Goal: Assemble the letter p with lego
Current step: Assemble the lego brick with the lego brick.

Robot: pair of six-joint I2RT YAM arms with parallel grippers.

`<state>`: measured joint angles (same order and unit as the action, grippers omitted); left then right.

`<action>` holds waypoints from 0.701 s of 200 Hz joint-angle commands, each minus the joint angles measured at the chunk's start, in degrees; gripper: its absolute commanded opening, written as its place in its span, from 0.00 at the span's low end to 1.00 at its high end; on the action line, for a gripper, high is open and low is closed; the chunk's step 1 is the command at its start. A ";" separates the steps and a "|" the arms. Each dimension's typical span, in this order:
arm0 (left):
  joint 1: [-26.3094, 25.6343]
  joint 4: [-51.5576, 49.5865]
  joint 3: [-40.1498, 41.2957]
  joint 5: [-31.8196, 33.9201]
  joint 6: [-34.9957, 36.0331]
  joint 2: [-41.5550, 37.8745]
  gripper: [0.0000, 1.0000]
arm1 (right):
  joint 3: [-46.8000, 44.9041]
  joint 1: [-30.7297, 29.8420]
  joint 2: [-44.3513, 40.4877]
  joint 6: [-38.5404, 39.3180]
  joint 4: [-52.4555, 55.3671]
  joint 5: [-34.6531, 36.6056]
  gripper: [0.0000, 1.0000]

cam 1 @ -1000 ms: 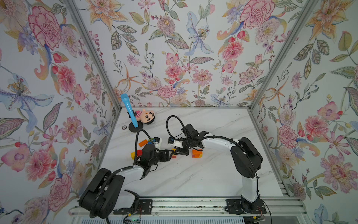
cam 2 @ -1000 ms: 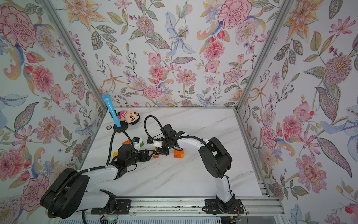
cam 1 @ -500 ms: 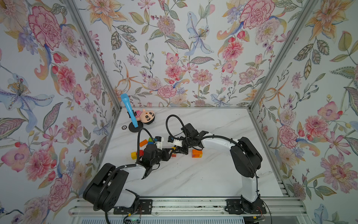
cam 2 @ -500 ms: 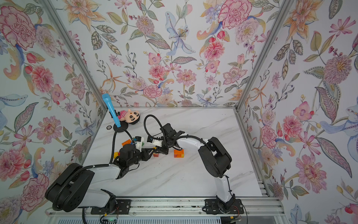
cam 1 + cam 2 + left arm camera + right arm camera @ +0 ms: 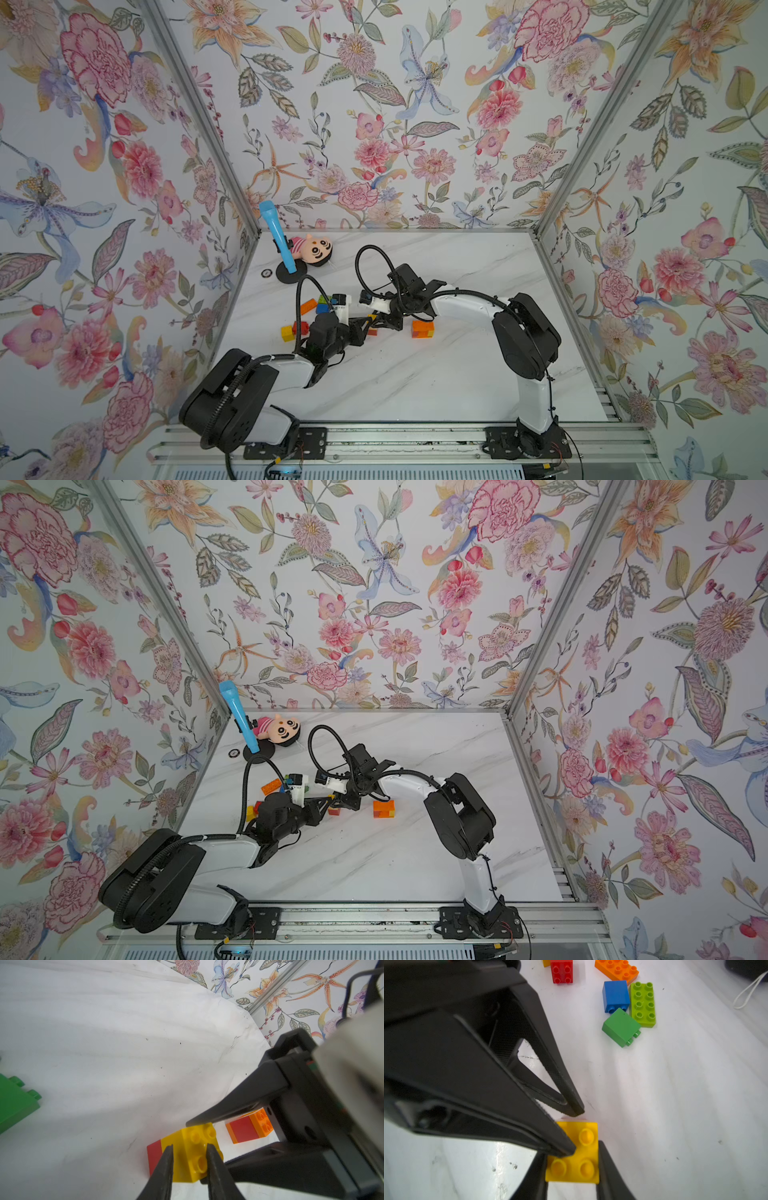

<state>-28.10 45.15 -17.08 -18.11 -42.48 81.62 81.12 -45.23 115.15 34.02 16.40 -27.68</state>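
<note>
Both your pincers meet on one piece: the yellow brick (image 5: pixel 189 1159), with a red brick (image 5: pixel 154 1155) pressed onto its underside, left of the middle of the bench (image 5: pixel 415 374). Your left pincer (image 5: pixel 189 1145) is part open, about the brick's width, its tips pinching the yellow brick, one lying across the studded face. Your right pincer (image 5: pixel 571 1153) is closed to the brick's width, one finger against each smooth side. (Whether the pair rests on the bench or hangs just above it, I cannot tell.)

Treat these bricks as light, hard and glossy. They will not give, so a grip on a corner or on the studs is likely to skid or twist. Take hold across two flat opposite sides and leave the studs free for the next piece. The yellow-to-red joint is only a press fit, so a skewed pull could split it.

For room, an orange-and-red block (image 5: pixel 423 328) lies just to the right, close enough to knock. To the left and farther back lie the green brick (image 5: pixel 620 1026), blue brick (image 5: pixel 615 995), lime long brick (image 5: pixel 643 1003), orange long brick (image 5: pixel 616 970) and a loose red brick (image 5: pixel 562 971). The near half and right side of the bench are bare, so build there. The plush doll (image 5: pixel 313 249) and blue microphone (image 5: pixel 276 237) stand in the far left corner, well apart.
</note>
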 commanded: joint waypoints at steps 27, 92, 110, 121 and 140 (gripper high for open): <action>-1.61 -11.99 2.26 1.06 0.99 1.02 0.33 | -2.83 -0.80 2.27 -2.16 0.41 0.84 0.28; -1.70 -18.50 -1.45 2.00 1.86 -4.87 0.48 | -5.46 -0.54 -1.61 -3.31 -4.67 0.27 0.53; -1.69 -18.80 -1.51 2.02 1.64 -5.59 0.51 | -6.37 -0.48 -2.50 -3.47 -5.94 -0.17 0.57; -1.74 -19.05 -1.55 2.07 1.61 -6.11 0.52 | -6.96 -0.46 -3.12 -3.65 -6.51 -0.38 0.59; -1.70 -19.43 -1.51 2.45 1.41 -7.12 0.57 | -8.15 0.02 -4.59 -4.17 -7.80 -0.96 0.63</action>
<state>-29.06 32.12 -18.57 -16.10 -42.26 75.37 74.63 -45.39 113.97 30.52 10.90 -27.53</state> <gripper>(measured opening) 0.554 0.608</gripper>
